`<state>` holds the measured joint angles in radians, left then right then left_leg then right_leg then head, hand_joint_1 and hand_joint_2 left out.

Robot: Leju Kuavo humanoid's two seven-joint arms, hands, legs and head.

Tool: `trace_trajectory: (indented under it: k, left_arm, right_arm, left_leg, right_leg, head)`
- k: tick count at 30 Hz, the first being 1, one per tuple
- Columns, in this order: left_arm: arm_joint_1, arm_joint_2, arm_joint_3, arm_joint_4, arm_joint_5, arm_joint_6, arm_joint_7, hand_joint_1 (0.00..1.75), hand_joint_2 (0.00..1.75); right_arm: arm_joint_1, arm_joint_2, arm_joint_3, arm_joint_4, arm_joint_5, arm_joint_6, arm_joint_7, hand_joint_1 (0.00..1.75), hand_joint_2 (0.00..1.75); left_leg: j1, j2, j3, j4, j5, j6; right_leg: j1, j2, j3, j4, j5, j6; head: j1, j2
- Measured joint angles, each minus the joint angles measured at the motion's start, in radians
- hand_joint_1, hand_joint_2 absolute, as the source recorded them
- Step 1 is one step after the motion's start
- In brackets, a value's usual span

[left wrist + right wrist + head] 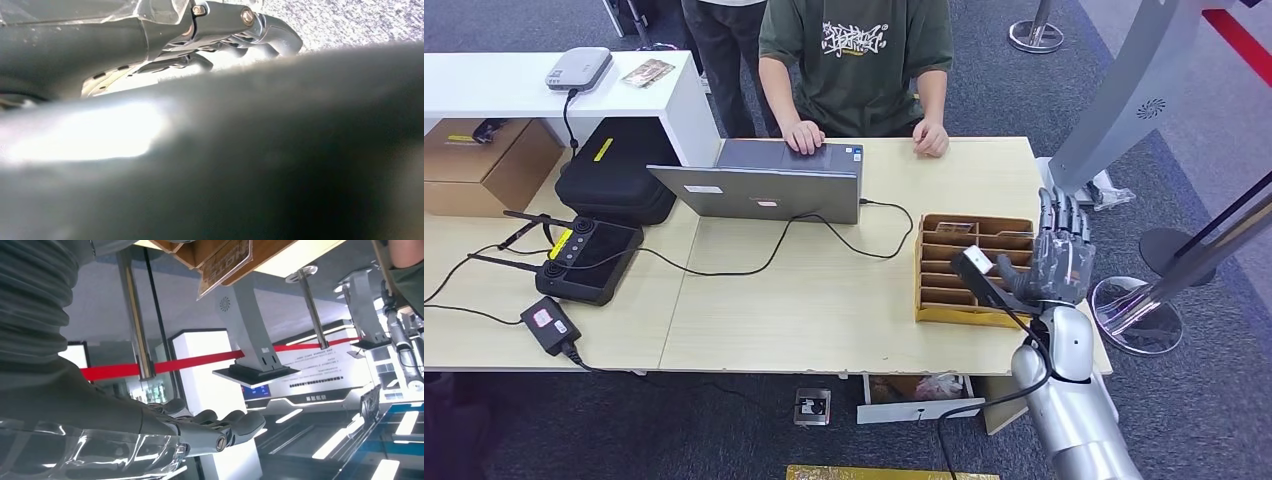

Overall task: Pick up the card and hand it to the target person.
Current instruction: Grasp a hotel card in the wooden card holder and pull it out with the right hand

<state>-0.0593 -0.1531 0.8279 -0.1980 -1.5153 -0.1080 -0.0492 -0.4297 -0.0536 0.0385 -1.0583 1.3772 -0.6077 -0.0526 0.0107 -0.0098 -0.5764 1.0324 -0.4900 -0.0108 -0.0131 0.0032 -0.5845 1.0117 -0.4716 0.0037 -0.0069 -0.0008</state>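
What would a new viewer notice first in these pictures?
First, the right hand, raised open beside the slotted cardboard box at the table's right end; the box holds a card in a far slot. Next, the person across the table, hands at the open laptop.

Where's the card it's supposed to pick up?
In the head view, the card sits in the far slot of the cardboard rack on the table's right side, just left of the right hand.

The white graffiti print on the person's green T-shirt [854,40] cannot be read.
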Motion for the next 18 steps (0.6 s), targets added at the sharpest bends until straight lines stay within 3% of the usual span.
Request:
trace_trajectory:
  k: [5, 12, 18]
  left_arm:
    - [-0.001, 0.003, 0.000, 0.000, 0.002, 0.000, 0.000, 0.00, 0.00]
    - [-0.003, 0.009, -0.001, 0.000, -0.001, 0.000, -0.011, 0.00, 0.00]
    - [-0.002, 0.014, -0.002, 0.000, -0.002, 0.000, -0.015, 0.00, 0.00]
  right_arm:
    - [-0.023, -0.001, 0.000, 0.017, 0.040, 0.014, 0.020, 0.00, 1.75]
    - [-0.127, -0.025, 0.000, 0.136, 0.105, 0.151, 0.102, 0.00, 1.75]
    - [-0.201, -0.051, 0.000, 0.249, 0.119, 0.180, 0.123, 0.00, 1.75]
  left_leg:
    - [0.000, 0.000, 0.000, 0.000, 0.000, 0.000]
    - [0.000, 0.000, 0.000, 0.000, 0.000, 0.000]
    - [0.000, 0.000, 0.000, 0.000, 0.000, 0.000]
  right_leg:
    - [0.000, 0.000, 0.000, 0.000, 0.000, 0.000]
    - [0.000, 0.000, 0.000, 0.000, 0.000, 0.000]
    - [0.000, 0.000, 0.000, 0.000, 0.000, 0.000]
  head:
    - [0.000, 0.000]
    - [0.000, 0.000]
    - [0.000, 0.000]
